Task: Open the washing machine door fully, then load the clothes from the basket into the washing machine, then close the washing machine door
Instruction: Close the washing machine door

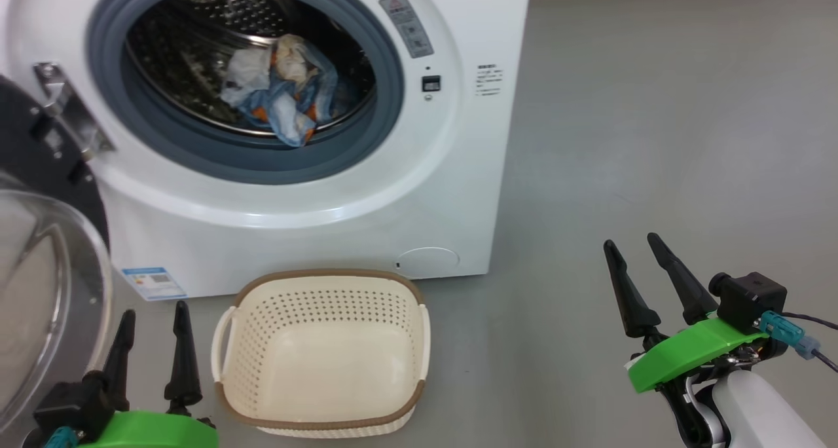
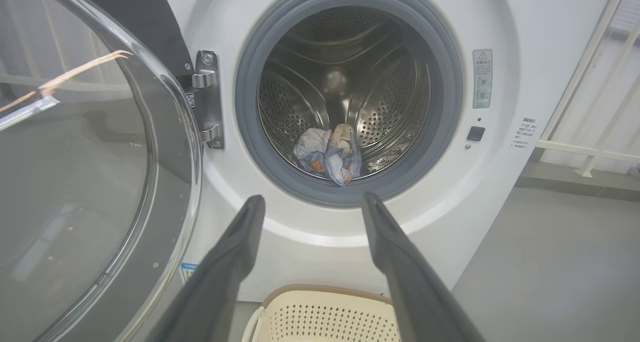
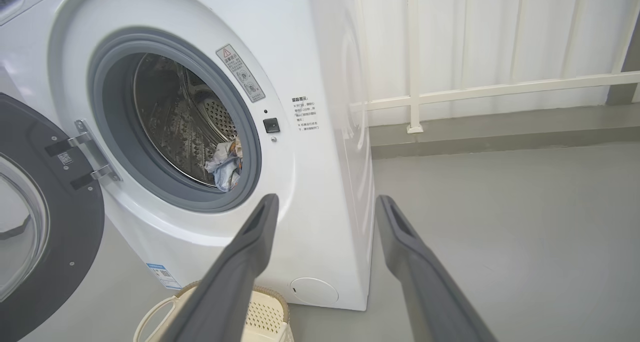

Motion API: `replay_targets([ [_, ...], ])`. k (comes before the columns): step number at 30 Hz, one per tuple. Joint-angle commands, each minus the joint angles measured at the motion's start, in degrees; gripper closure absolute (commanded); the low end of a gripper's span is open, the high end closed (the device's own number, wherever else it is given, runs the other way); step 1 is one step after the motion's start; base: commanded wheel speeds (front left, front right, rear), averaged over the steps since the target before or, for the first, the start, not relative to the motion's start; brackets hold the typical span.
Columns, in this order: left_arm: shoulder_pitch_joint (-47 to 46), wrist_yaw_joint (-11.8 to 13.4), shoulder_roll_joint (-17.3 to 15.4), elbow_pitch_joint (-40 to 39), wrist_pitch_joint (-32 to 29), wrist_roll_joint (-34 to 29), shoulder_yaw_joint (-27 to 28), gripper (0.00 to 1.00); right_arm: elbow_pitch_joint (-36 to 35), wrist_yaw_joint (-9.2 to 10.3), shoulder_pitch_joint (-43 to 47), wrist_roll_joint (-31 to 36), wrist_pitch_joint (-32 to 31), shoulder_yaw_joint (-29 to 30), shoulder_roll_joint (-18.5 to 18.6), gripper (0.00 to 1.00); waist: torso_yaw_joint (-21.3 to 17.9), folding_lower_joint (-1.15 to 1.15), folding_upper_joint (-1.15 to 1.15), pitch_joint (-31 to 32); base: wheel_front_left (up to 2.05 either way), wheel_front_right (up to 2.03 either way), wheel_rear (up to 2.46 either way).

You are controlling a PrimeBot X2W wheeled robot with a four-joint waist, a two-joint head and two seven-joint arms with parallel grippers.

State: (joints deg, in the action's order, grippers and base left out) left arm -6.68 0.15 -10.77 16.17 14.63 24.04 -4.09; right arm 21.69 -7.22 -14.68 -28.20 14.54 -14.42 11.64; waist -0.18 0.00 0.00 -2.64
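Note:
The white washing machine (image 1: 314, 232) stands with its round door (image 1: 46, 291) swung open to the left, the clear glass bowl facing me. Light blue and white clothes (image 1: 281, 88) lie bunched at the front of the steel drum, also seen as clothes (image 2: 330, 154) and clothes (image 3: 226, 164). The cream basket (image 1: 321, 415) sits empty on the floor before the machine. My left gripper (image 1: 154, 320) is open beside the basket's left handle, near the door. My right gripper (image 1: 635, 245) is open over bare floor to the right. Both hold nothing.
Grey floor (image 1: 655, 140) stretches to the right of the machine. A white railing (image 3: 475, 89) and wall stand behind it. The door hinge (image 2: 207, 99) sits on the machine's left front.

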Motion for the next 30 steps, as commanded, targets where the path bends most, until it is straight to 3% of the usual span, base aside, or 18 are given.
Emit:
replay_targets([
  [1,-1.3,0.5,-1.0,-1.0,0.4,-0.8,1.9,0.00,-1.1,-0.26,-0.2,0.1,0.5,-0.9,0.5,0.00,1.8,0.00,0.00,0.6,0.00,0.00,0.00],
  [30,0.5,4.8,-0.8,-2.8,-2.2,-1.5,0.2,0.00,0.0,-0.26,0.2,-1.5,0.5,-4.5,0.3,0.00,21.5,0.00,0.00,2.8,0.00,0.00,0.00],
])
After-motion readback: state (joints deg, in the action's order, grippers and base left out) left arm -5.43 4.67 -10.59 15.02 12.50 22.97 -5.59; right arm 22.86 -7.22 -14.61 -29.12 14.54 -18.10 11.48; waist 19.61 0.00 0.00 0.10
